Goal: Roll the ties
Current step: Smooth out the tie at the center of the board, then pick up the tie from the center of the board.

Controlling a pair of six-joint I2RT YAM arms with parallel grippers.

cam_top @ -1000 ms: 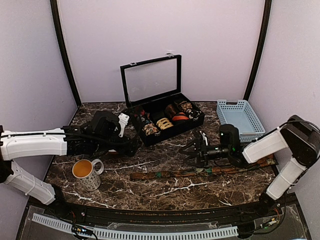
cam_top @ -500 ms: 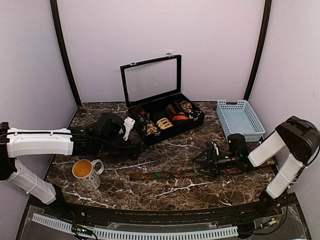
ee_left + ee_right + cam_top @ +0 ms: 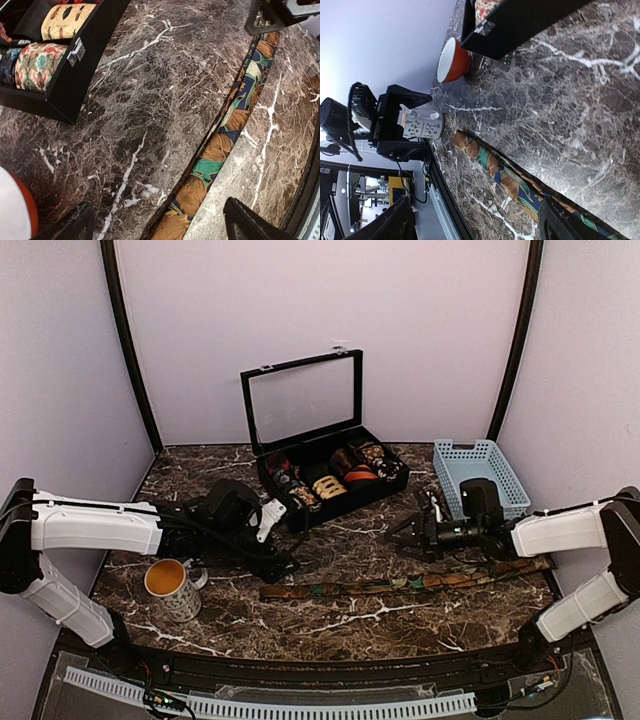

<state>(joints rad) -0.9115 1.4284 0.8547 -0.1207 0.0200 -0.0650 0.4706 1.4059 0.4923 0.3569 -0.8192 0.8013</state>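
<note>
Tie (image 3: 400,585) lay flat near the front edge; likely limp, light, so pinch an end. Left gripper (image 3: 285,563) and right gripper (image 3: 402,537) were spread, empty.

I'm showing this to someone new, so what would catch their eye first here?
A long patterned tie lies flat across the front of the marble table, with the open left gripper and right gripper just behind it, holding nothing. Further back a black case stands with its clear lid up, full of rolled fabric coils. A mug sits front left, a blue basket back right.
</note>
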